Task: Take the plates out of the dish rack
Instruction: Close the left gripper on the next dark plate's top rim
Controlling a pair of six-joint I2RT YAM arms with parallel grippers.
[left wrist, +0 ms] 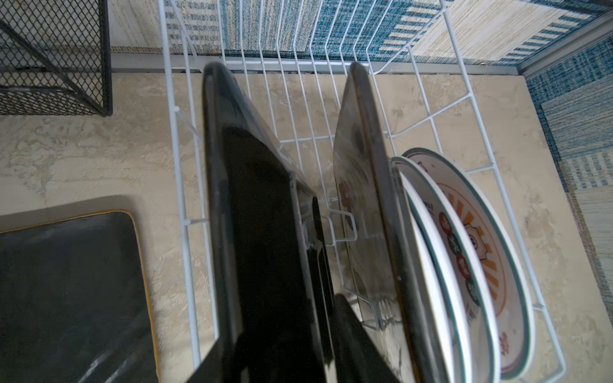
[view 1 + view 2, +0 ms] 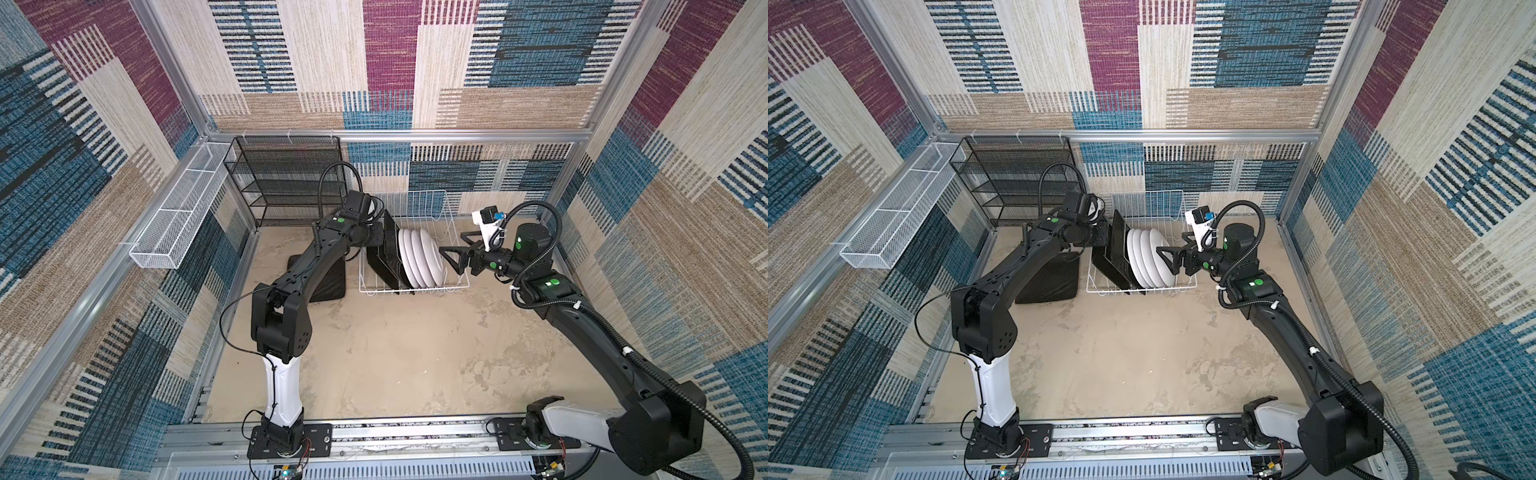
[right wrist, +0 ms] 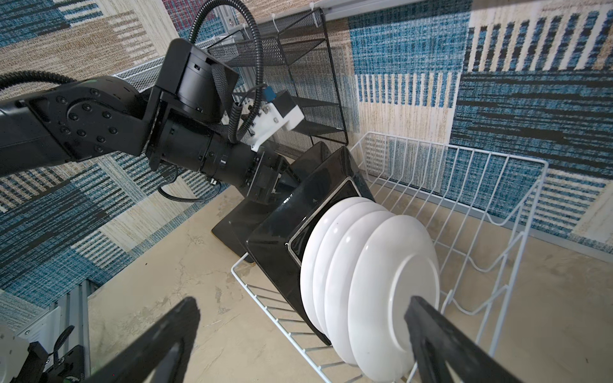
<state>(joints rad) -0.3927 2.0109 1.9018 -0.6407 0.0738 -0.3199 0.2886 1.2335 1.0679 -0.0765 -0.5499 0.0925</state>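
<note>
The white wire dish rack [image 2: 449, 232] stands at the back of the beige tabletop [image 2: 395, 353], holding two black-backed square plates [image 2: 390, 249] and four round white plates [image 2: 419, 257] on edge. The left gripper [image 2: 380, 237] straddles the outermost square plate's top edge; whether it pinches, I cannot tell. The right gripper [image 2: 452, 245] gapes wide, empty, beside the round plates. Perhaps a third square plate [image 2: 320, 282] lies flat left of the rack.

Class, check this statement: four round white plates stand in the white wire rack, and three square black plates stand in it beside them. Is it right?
Not quite. Only two square plates stand in the rack. The third square plate lies flat on the table to the left of the rack, as both top views show. The four round white plates do stand in it.
</note>
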